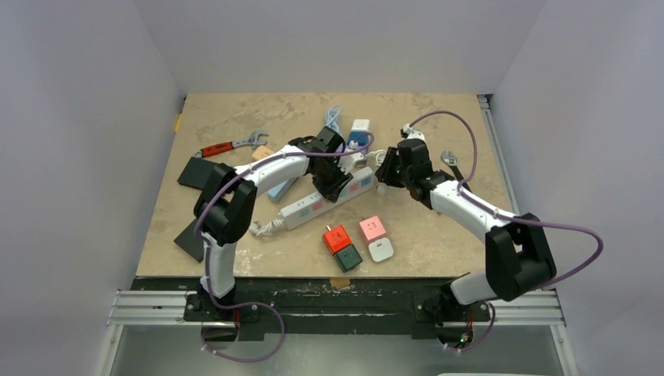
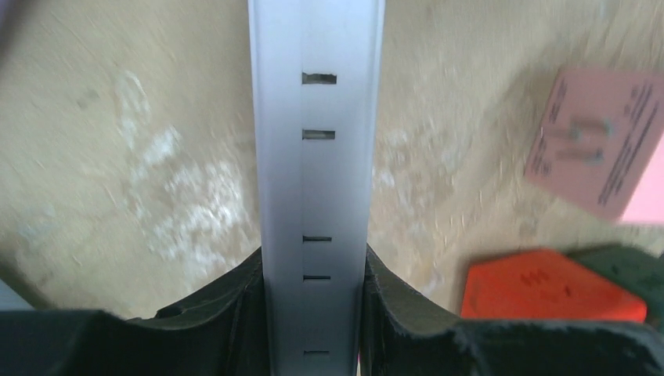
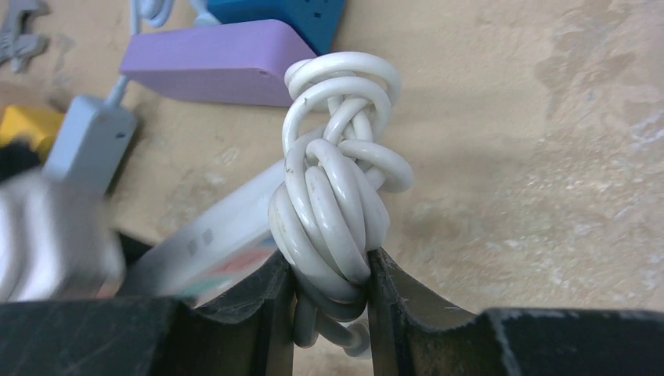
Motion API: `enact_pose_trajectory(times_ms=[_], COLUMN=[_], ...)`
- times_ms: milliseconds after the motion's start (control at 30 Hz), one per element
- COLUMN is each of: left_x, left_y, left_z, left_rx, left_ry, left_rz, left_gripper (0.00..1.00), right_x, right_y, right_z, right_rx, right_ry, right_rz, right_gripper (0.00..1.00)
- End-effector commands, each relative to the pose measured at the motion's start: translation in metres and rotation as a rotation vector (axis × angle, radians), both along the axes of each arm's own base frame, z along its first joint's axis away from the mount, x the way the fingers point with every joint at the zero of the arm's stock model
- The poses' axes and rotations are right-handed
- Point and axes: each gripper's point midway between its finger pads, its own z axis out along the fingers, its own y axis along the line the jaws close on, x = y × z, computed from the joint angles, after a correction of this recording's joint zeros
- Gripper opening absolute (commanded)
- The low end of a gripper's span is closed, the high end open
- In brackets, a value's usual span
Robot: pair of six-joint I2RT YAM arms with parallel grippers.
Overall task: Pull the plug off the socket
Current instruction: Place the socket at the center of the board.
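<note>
socket strip (image 2: 317,117): one, clamped by left gripper (image 2: 313,270); right gripper (image 3: 329,266) clenches one cable coil (image 3: 329,196).

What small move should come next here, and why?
Probably: keep the left pincer shut on the white power strip and draw the right pincer slowly away from it. The right one is shut on the coiled white cable, which may slip or tighten, so a gentle pull against the held strip seems safest.
</note>
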Motion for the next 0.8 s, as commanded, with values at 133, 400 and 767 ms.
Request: enact_pose_trajectory(times_ms=[133,400,767], left_x=[-0.068,-0.077,-0.064], left_y=[0.051,0.08,0.14], left_z=[0.015,0.058,0.099], left_rx=[0.082,0.034,-0.002], left_ry=[0.108,0.068,0.051], left_rz=[-0.11,-0.074,0.074], left_gripper=[0.0,0.0,0.0], right_x=[0.041,0.045,0.036], right_y=[-0.037,-0.1,-0.128], right_z=[0.011,0.003,-0.033], right_rx=[-0.078,-0.134,-0.184], right_ry=[-0.017,0.037,0.151], right_rz=[-0.136,-0.356,-0.444], right_gripper=[0.0,0.0,0.11])
